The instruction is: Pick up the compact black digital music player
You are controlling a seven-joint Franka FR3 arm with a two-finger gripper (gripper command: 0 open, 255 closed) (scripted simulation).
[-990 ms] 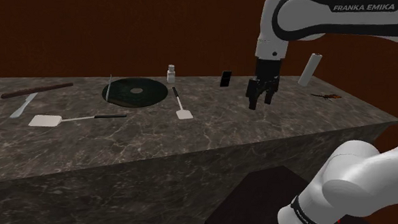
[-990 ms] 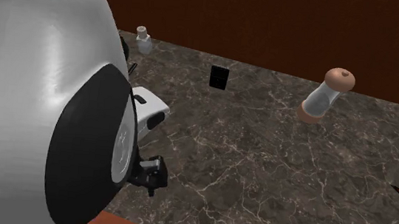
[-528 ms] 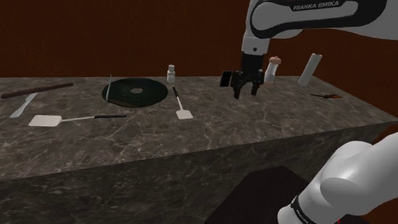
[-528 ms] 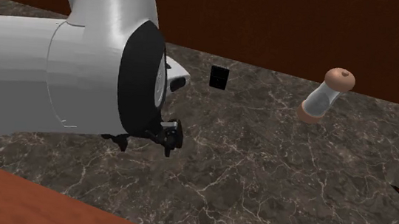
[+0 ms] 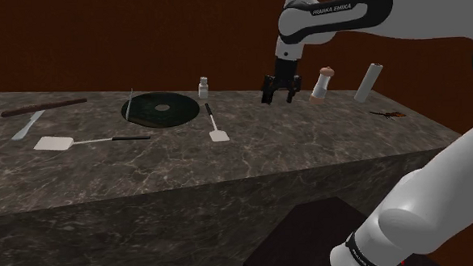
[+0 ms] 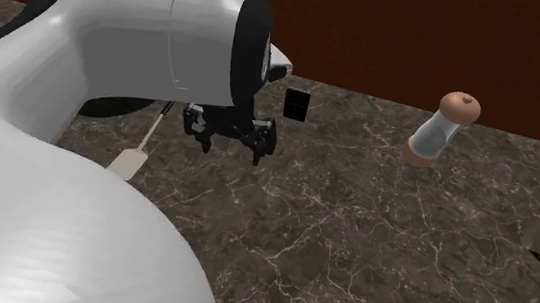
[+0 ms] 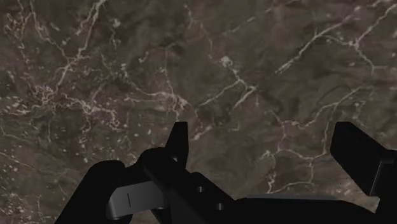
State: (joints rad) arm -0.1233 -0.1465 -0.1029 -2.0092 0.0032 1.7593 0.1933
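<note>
The step in hand is judged to be the approach: the tool (image 6: 231, 144) is seen released, its fingers (image 7: 178, 137) spread wide in the wrist view with nothing but bare marbled worktop (image 6: 352, 223) framed between them. The music player (image 6: 297, 105), a small black rectangle, is found in the second exterior view at about two o'clock from the tool, near it but apart. It is seen to stand upright on edge. For a good grasp, the tool is best carried toward two o'clock until the player is centred between the fingers in the wrist view, and the wrist turned so that the player's narrower sides are faced by the pads. Only then should the tool be lowered, with the fingers kept spread until the body is flanked on both sides. The squeeze is best made gently and squarely, since a thin, smooth case is likely to be tipped or skidded by a one-sided touch. The capped cylinder (image 6: 441, 128), at three o'clock of the player, is well apart, and the spatula (image 6: 128, 163), at nine o'clock of the tool, is judged to lie off the path.
</note>
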